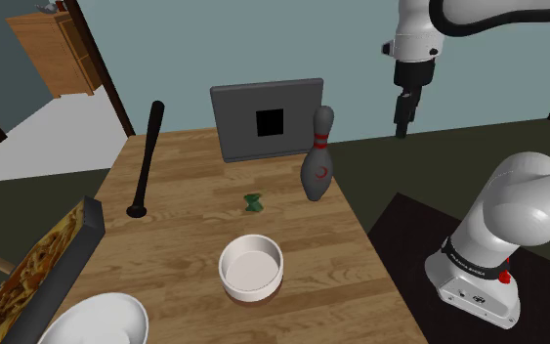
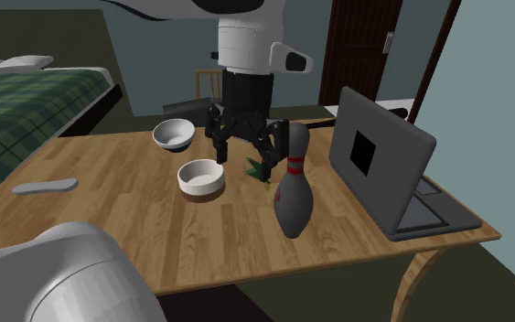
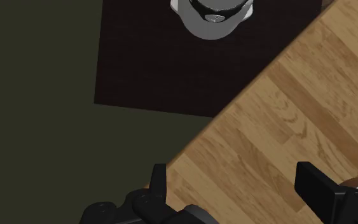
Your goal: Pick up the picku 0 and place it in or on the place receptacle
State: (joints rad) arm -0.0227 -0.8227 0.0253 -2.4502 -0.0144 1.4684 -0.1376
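A small green object [image 1: 253, 202] lies on the wooden table [image 1: 180, 230] between the bowling pin and a white bowl with a brown base [image 1: 251, 270]. The second exterior view shows the green object [image 2: 260, 167] just behind the gripper and the bowl [image 2: 200, 178] to its left. My black gripper [image 1: 402, 122] hangs high, open and empty, past the table's right edge in the shoulder view. Its fingers [image 2: 241, 146] are spread. In the wrist view the gripper [image 3: 238, 188] looks down on the table's edge [image 3: 260, 146] and the dark floor.
A grey bowling pin [image 1: 318, 156] with red stripes and an open laptop [image 1: 268, 122] stand at the far end. A black bat [image 1: 147, 156] lies along the shoulder view's left. A second white bowl [image 1: 97, 322] and a framed picture [image 1: 43, 259] sit near. A bed [image 2: 26, 91] stands beyond.
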